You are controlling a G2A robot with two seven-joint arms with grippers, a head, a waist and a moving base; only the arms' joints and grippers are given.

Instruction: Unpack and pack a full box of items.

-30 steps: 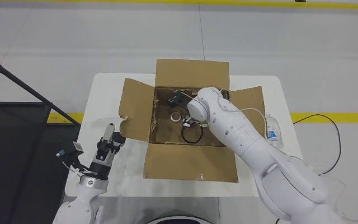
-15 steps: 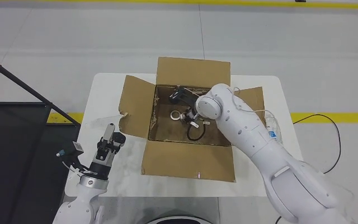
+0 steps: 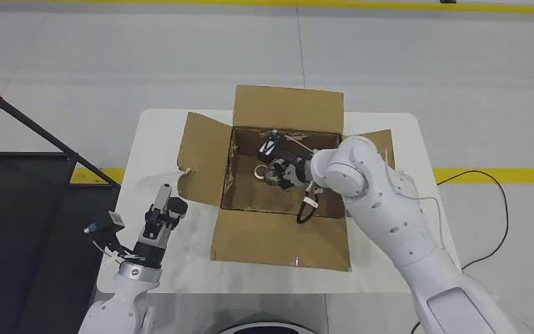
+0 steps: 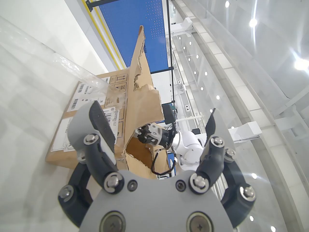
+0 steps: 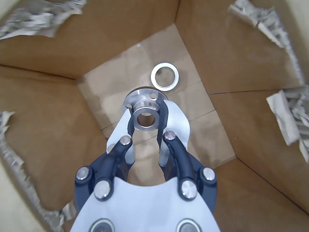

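An open cardboard box [image 3: 288, 107] stands mid-table. My right gripper [image 3: 279, 174] is inside it, shut on a metal flange [image 5: 144, 112] by its hub, with a finger on each side. A flat metal ring [image 5: 165, 76] lies on the box floor just beyond the flange, also seen as the ring [image 3: 261, 173] from above. My left gripper [image 3: 167, 204] sits low near the table's front left, outside the box, open with nothing between its fingers [image 4: 96, 112]. It faces the box's labelled side wall [image 4: 79, 112].
All the box flaps are folded out: a torn left flap [image 3: 200, 159], a near flap, a far flap and a right flap. A black cable [image 3: 307, 209] hangs from my right arm over the box. The white table [image 3: 158, 142] has bare room left of the box.
My right arm's elbow has swung to the right across the box, while its gripper stays inside beside the ring. The left arm has not moved.
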